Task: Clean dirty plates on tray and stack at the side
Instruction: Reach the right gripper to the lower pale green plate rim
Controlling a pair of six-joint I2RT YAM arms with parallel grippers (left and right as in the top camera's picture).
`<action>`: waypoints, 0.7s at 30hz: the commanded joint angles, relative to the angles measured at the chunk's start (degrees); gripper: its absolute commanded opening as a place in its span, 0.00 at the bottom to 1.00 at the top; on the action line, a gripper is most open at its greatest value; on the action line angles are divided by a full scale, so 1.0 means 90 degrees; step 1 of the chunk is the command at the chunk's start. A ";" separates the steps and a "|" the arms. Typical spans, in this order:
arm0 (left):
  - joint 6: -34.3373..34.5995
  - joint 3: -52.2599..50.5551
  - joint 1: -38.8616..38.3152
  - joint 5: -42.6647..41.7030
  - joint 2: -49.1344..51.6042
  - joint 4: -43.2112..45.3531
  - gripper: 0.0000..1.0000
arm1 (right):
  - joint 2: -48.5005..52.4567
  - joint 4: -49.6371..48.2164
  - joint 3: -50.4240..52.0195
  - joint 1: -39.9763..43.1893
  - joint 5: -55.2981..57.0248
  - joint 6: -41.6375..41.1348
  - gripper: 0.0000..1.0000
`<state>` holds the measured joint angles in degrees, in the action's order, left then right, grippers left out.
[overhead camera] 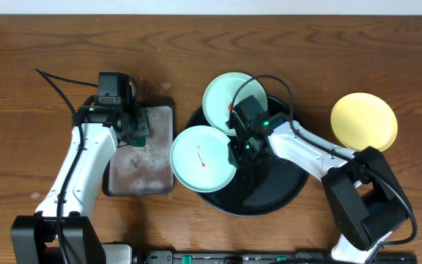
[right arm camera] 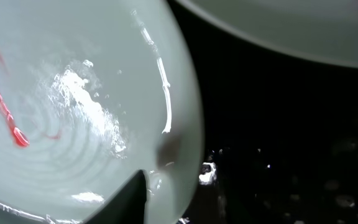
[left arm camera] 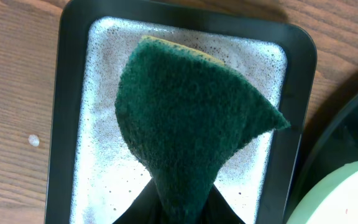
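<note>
The right pincer (overhead camera: 237, 149) sits at the right rim of the near mint plate (overhead camera: 200, 158). The right wrist view shows only one dark finger (right arm camera: 134, 199), resting on the plate's wet upper face just inside the rim, so whether the pincer is pinching the plate cannot be told. That view also shows a red smear (right arm camera: 2, 106) on the plate and a strip of black tray between it and the far mint plate (overhead camera: 222, 99). From overhead, both mint plates lie on the black tray (overhead camera: 269, 194), the near one overhanging its left rim and the far one its far rim. The yellow plate (overhead camera: 364, 121) lies on the counter (overhead camera: 50, 44), right of the tray and apart from it. The left pincer (overhead camera: 136, 126) is pressed together on a green sponge (left arm camera: 191, 118), which hangs over the far end of the small grey tray (overhead camera: 141, 172). The left wrist view shows the foamy water in that tray.
</note>
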<state>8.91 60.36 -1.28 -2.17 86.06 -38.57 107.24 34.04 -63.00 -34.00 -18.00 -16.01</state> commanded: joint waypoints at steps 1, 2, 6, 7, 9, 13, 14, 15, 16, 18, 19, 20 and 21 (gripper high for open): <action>-0.0107 -0.0058 0.0027 0.0107 0.0049 -0.0005 0.16 | 0.0192 -0.0046 -0.0007 -0.0102 0.0024 -0.0126 0.28; -0.0107 -0.0058 0.0027 0.0107 0.0049 -0.0005 0.16 | 0.0180 -0.0049 -0.0007 -0.0090 0.0024 -0.0124 0.25; -0.0107 -0.0058 0.0027 0.0107 0.0049 -0.0005 0.16 | -0.0036 -0.0046 -0.0012 0.0053 0.0029 -0.0121 0.15; -0.0107 -0.0058 0.0027 0.0107 0.0049 -0.0005 0.16 | -0.0126 -0.0044 -0.0012 0.0112 0.0080 -0.0119 0.11; -0.0107 -0.0058 0.0027 0.0107 0.0049 -0.0010 0.16 | -0.0369 -0.0015 -0.0012 0.0228 0.0228 -0.0107 0.01; -0.0107 -0.0058 0.0027 0.0107 0.0049 -0.0046 0.16 | -0.1013 0.0153 -0.0012 0.0461 0.0600 0.0119 0.01; -0.0107 -0.0058 0.0027 0.0107 0.0049 -0.0046 0.16 | -0.1173 0.0243 -0.0012 0.0505 0.0755 0.0119 0.01; -0.0107 -0.0058 0.0027 0.0107 0.0049 -0.0044 0.16 | -0.1367 0.0376 -0.0012 0.0554 0.0964 0.0119 0.01; -0.0107 -0.0058 0.0027 0.0107 0.0049 -0.0044 0.16 | -0.1491 0.0495 -0.0012 0.0590 0.1129 0.0119 0.01; -0.0107 -0.0058 0.0027 0.0107 0.0049 -0.0044 0.16 | -0.1763 0.0826 -0.0012 0.0675 0.1513 0.0121 0.01; -0.0107 -0.0058 0.0027 0.0107 0.0049 -0.0044 0.16 | -0.1848 0.0984 -0.0012 0.0709 0.1656 0.0121 0.01; -0.0107 -0.0058 0.0027 0.0107 0.0049 -0.0044 0.16 | -0.1911 0.1171 -0.0012 0.0748 0.1770 0.0155 0.01; -0.0107 -0.0058 0.0027 0.0107 0.0049 -0.0044 0.16 | -0.1931 0.1316 -0.0012 0.0772 0.1843 0.0172 0.01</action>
<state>8.88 60.36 -1.28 -2.17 86.06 -38.81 90.87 44.16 -62.94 -28.01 -6.70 -15.62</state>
